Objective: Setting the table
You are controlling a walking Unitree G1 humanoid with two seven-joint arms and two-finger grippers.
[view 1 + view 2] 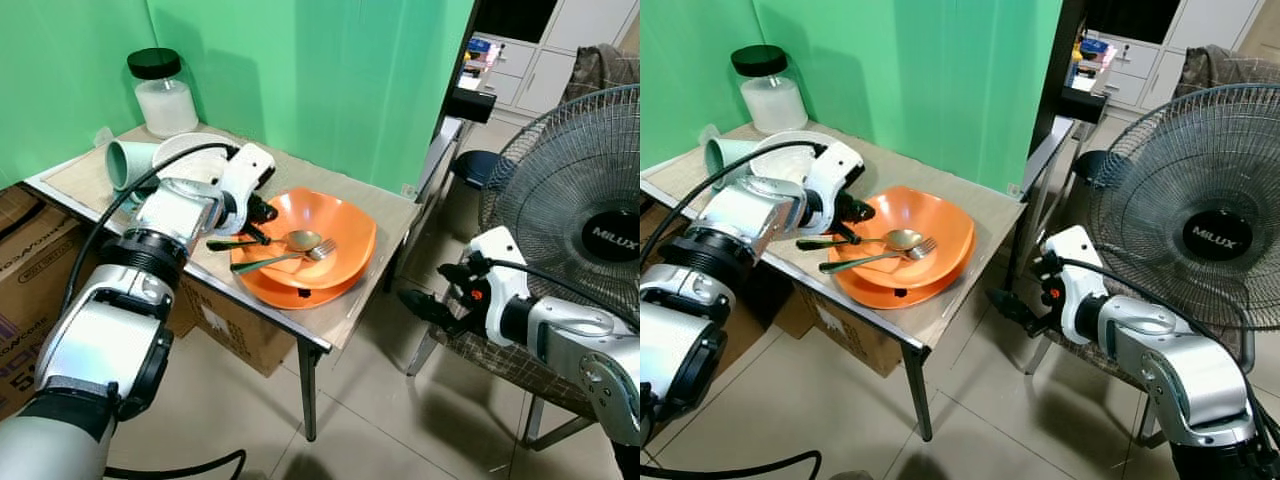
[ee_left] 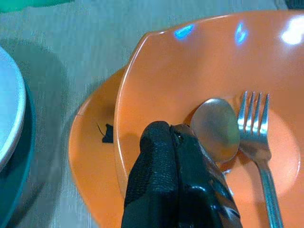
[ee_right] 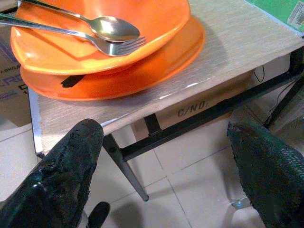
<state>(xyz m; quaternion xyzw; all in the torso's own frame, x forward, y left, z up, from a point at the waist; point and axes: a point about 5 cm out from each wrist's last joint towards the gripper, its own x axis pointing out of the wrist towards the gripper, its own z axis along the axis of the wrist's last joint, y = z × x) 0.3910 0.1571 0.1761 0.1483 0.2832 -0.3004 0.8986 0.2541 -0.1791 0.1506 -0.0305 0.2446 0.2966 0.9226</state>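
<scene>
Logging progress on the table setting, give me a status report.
Left gripper shut above spoon in orange bowl. Right gripper open, off the table. Fork beside spoon.

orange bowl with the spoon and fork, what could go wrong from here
The left pincer is shut above the spoon handle; lifting the spoon could drag the fork lying against it out of the orange bowl. The bowl sits on an orange plate near the table edge, so a nudge might slide both off.

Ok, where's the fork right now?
The fork lies in the orange bowl, beside the spoon, just ahead of the left end effector on the table's right half.
</scene>
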